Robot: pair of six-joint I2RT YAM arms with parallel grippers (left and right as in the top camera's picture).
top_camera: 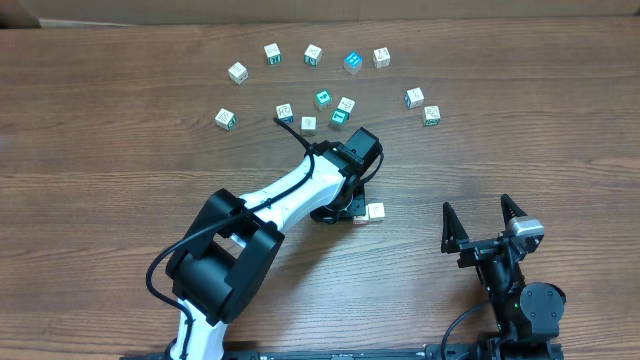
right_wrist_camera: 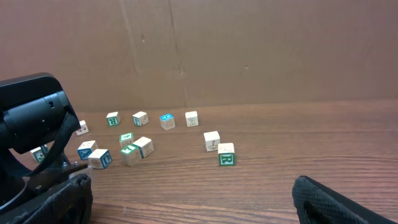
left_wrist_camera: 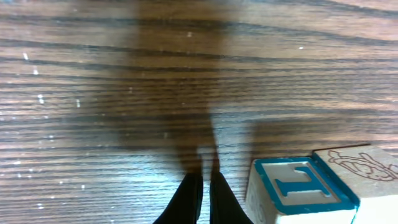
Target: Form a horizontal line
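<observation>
Worktop (top_camera: 100, 150): brown wood grain; it carries everything here.
Left arm (top_camera: 290, 190): reaches from the near edge to the middle of the worktop and covers part of the row from above.
Loose cubes (top_camera: 313, 55): scattered in a rough arc toward the far edge, well apart from the row, likely the supply for it.
Right gripper (top_camera: 484, 222): near the right end of the near edge, fingers spread wide and holding nothing. It seems parked there to leave the middle free.
Left gripper (left_wrist_camera: 204, 196): fingers pressed together with nothing between them, tips low over the wood just beside the row. Closed like this, it probably serves as a blunt pusher for squaring cubes up.
Horizontal line (top_camera: 376, 211): at the middle of the worktop, under the left wrist. Only its beginning shows, so the task looks early.
Blue-letter cube (left_wrist_camera: 298, 186): nearest the left fingertips.
Tan picture cube (left_wrist_camera: 364, 165): touches the blue-letter cube's far side.
</observation>
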